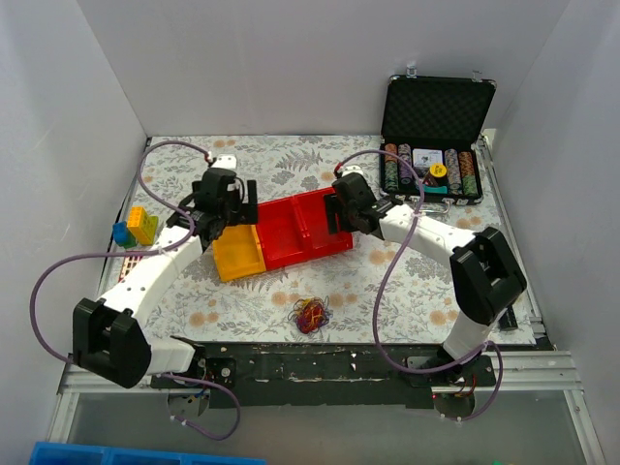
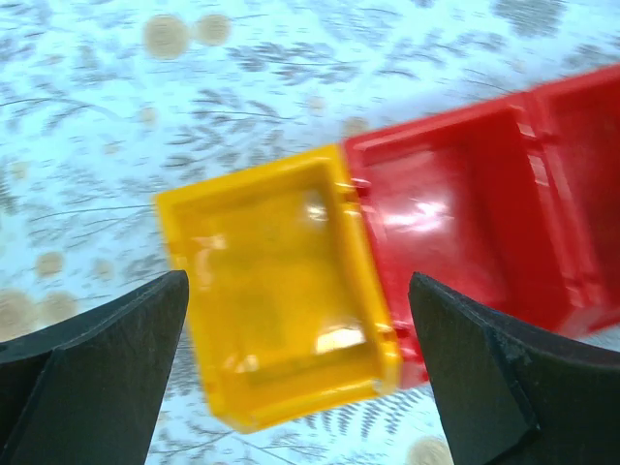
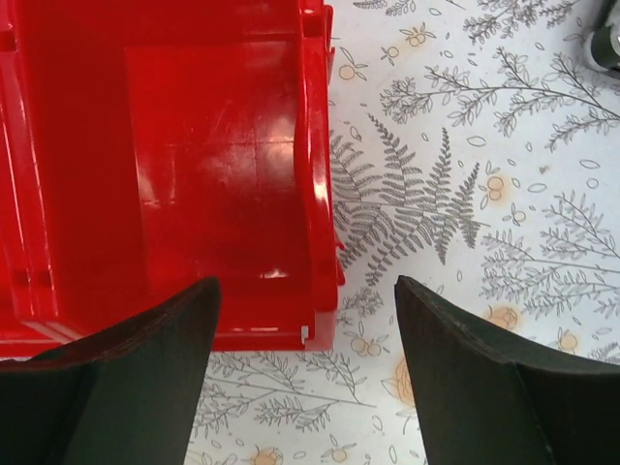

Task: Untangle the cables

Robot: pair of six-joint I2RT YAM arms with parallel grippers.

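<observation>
Yellow bin [image 1: 238, 257] lies under left gripper [image 2: 298, 283], red bins [image 1: 291, 232] under right gripper [image 3: 305, 284], both splayed (cables [image 1: 311, 315] apart).

A yellow bin [image 1: 237, 258] abuts the red bins [image 1: 302, 232].

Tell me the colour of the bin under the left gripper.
Yellow. The bin under the left gripper shows best in the left wrist view.

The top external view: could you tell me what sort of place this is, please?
Likely a robot lab test cell: white enclosure walls, a floral mat, and staged props like the poker chip case and tangled cables.
</observation>
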